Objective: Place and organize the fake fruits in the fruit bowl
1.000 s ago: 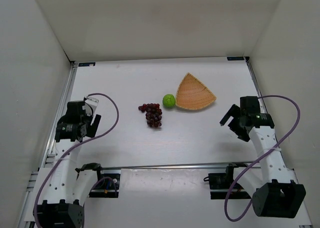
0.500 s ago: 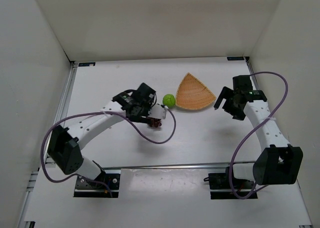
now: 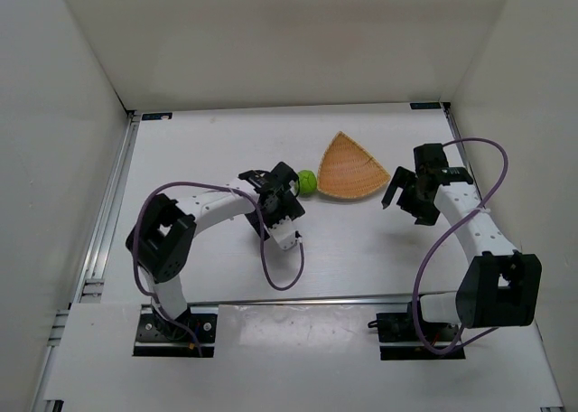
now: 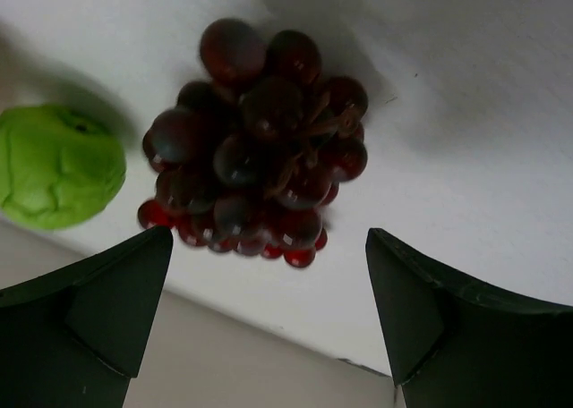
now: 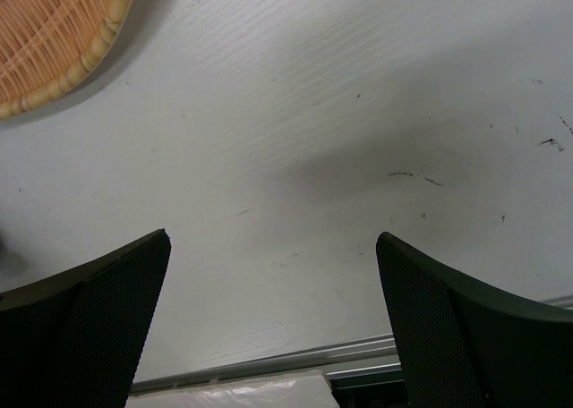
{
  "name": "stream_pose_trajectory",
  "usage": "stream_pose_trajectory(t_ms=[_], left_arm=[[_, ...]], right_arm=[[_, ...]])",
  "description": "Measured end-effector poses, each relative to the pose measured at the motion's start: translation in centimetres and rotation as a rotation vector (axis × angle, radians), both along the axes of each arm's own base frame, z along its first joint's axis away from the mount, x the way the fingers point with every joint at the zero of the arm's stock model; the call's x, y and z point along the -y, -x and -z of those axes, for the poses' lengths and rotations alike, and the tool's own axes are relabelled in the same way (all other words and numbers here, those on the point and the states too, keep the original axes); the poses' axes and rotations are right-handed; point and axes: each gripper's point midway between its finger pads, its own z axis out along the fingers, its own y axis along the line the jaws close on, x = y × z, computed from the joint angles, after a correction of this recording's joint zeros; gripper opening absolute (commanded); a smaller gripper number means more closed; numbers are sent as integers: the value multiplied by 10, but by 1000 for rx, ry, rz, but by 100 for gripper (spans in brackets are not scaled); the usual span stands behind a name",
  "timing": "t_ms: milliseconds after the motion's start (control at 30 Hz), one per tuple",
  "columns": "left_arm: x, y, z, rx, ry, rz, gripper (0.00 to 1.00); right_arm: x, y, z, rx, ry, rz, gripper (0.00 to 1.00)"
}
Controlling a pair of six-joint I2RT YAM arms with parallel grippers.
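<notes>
Wicker, tan-orange and woven, makes up the shallow fruit bowl (image 3: pixel 353 167), a rounded triangle lying on the white table (image 3: pixel 208 150) with nothing inside it. Just beside the bowl's left edge sits the small bright green fruit (image 3: pixel 307 181); whether the two touch cannot be told. Further left of the bowl, past the green fruit, the bunch of dark purple-red grapes (image 4: pixel 260 148) lies on the table, largely hidden in the top view beneath the left gripper (image 3: pixel 282 206). In the left wrist view the grapes lie close to the green fruit with a narrow strip of table between them. The left gripper's jaws are spread wide, one dark finger (image 4: pixel 98 310) on either side of the bunch and neither touching it. The right gripper (image 3: pixel 400 196) hangs over bare table just to the right of the bowl, its jaws likewise spread wide with nothing between them; its wrist camera catches only the bowl's rim in the upper left corner.
</notes>
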Motion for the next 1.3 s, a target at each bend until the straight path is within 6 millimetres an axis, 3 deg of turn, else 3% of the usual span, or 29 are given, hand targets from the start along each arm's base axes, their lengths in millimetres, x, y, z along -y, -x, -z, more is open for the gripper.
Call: stream_pose_trajectory(t_ms=[133, 233, 367, 500, 767, 867, 967, 1167, 1300], left_arm=[[4, -4, 25, -36, -46, 61, 100], [11, -9, 27, -33, -33, 69, 100], [23, -16, 28, -46, -2, 4, 64], [34, -19, 28, -61, 30, -78, 47], [28, -7, 25, -124, 65, -274, 37], [34, -7, 10, -157, 123, -365, 30], [46, -13, -11, -183, 219, -452, 10], [65, -31, -69, -200, 401, -617, 10], [87, -57, -117, -166, 544, -683, 10]], right_arm=[[0, 0, 1, -1, 0, 0, 100], [0, -1, 3, -9, 1, 0, 100], [0, -1, 8, -27, 2, 0, 100], [-2, 0, 10, -38, -4, -3, 100], [-6, 6, 7, -25, -34, 29, 100], [-6, 16, -3, -10, -48, 60, 100], [-5, 26, -10, -10, -52, 89, 100], [-3, 38, -10, -48, -39, 105, 100], [-2, 36, -11, -42, -34, 93, 100]])
